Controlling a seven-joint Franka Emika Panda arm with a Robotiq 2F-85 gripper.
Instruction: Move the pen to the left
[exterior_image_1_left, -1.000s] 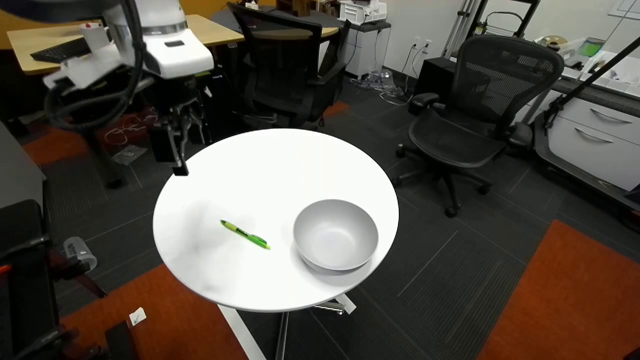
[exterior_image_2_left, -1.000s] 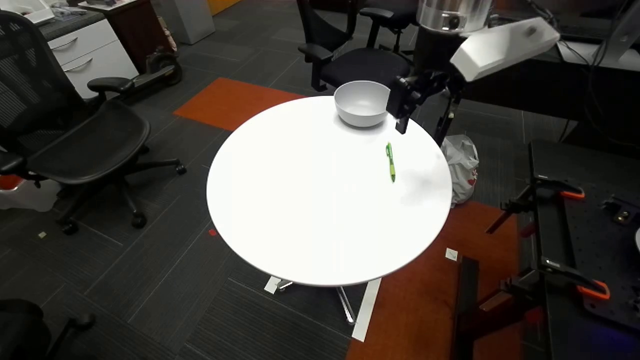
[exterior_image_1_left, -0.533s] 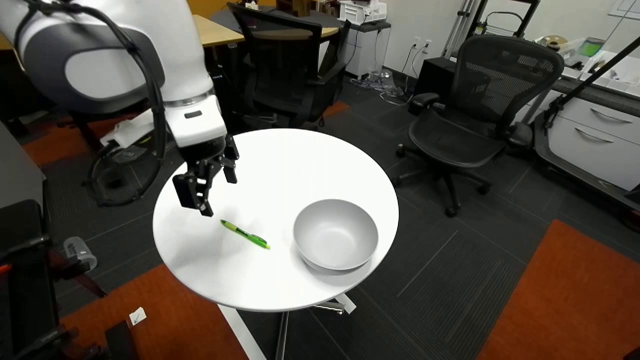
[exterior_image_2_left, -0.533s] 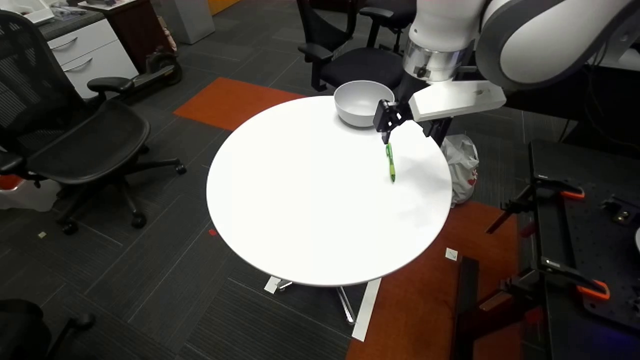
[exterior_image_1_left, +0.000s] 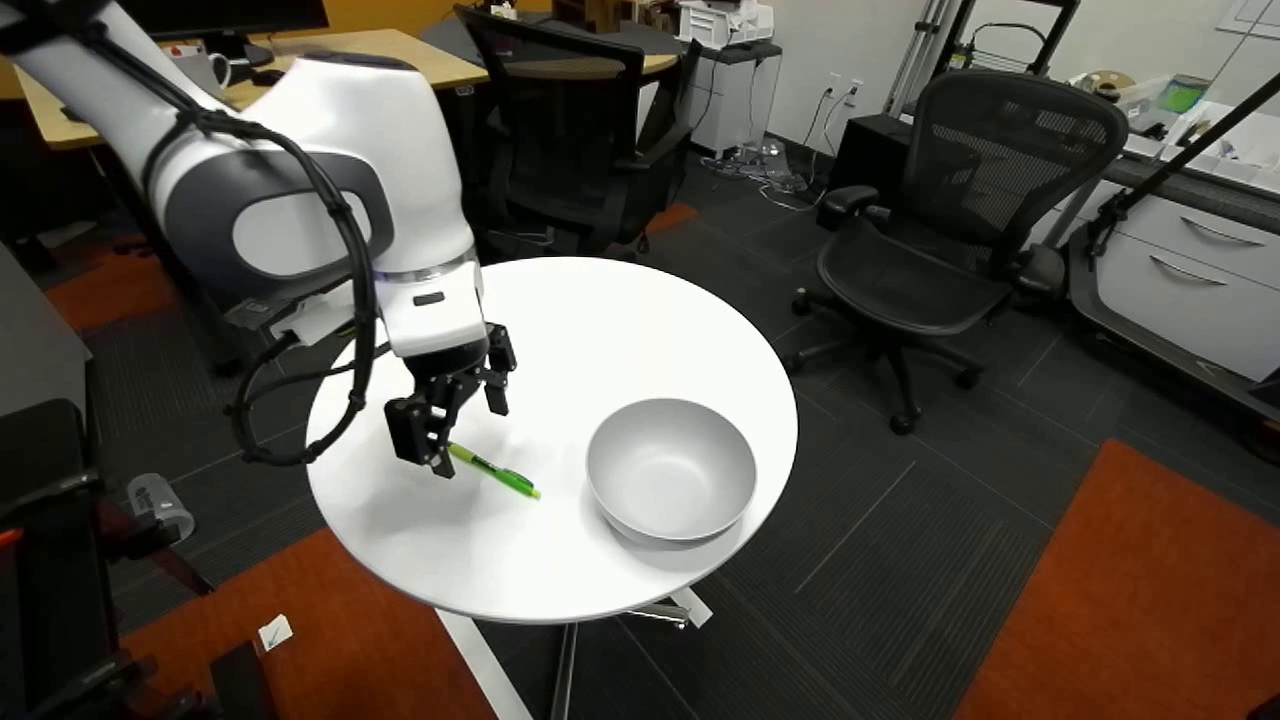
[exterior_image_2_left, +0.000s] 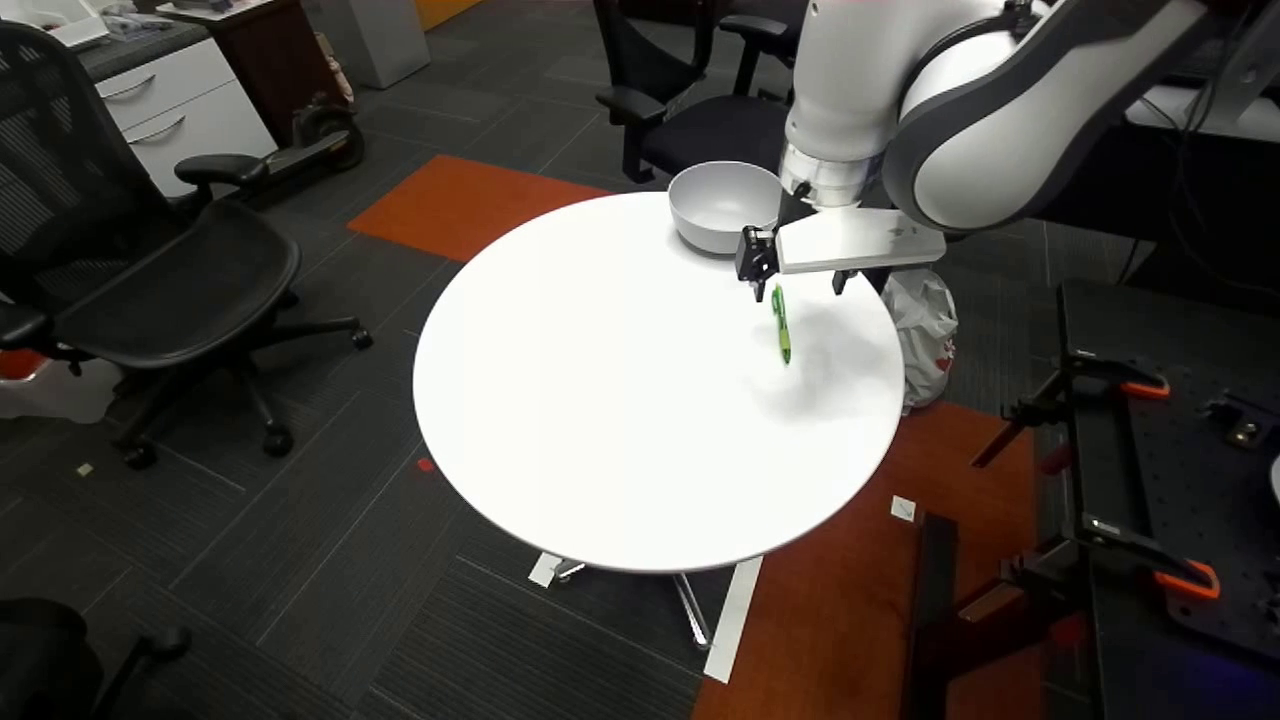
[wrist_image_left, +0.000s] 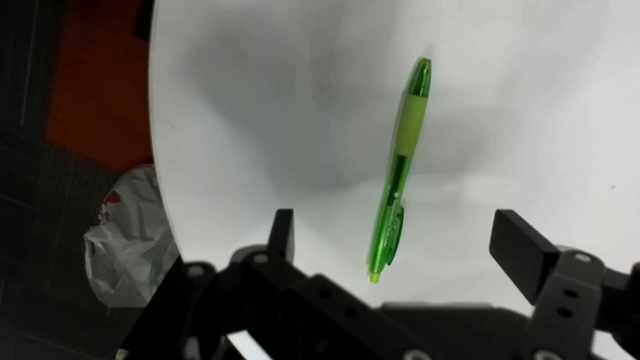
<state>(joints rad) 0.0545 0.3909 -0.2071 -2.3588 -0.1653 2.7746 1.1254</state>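
Carpet (exterior_image_1_left: 900, 560) in dark grey, with flat orange-red patches (exterior_image_1_left: 1150, 600), spreads beneath and around the round white table (exterior_image_1_left: 590, 340), which shows in all three views. In an exterior view, a black mesh-backed office chair (exterior_image_1_left: 1020, 150) stands apart from the table, and a second black office chair (exterior_image_1_left: 570, 130) stands beyond the table's far edge. A white robot arm (exterior_image_1_left: 420, 160) with dark grey joint covers reaches in over the table's edge in both exterior views, a black cable (exterior_image_1_left: 352, 240) running along it. A crumpled, pale plastic bag (wrist_image_left: 135, 250) with red print sits past the table's rim, partly hidden by it. A smooth grey round bowl (exterior_image_1_left: 670, 470) stands upright on the table, close to the table's rim. Above the table, at the end of the arm, hangs the black two-fingered gripper (wrist_image_left: 392, 225). Its fingers (wrist_image_left: 522, 255) stand wide apart, a broad gap between them. Smallest is the thin, straight, bright green pen (wrist_image_left: 399, 172) with a yellow-green grip and a side clip. It lies flat on the table, between the table's middle and its rim. In the wrist view it shows within the gap between the two fingers, with space on either side of it, touching neither finger; in an exterior view one finger (exterior_image_1_left: 440, 465) hides its pointed end
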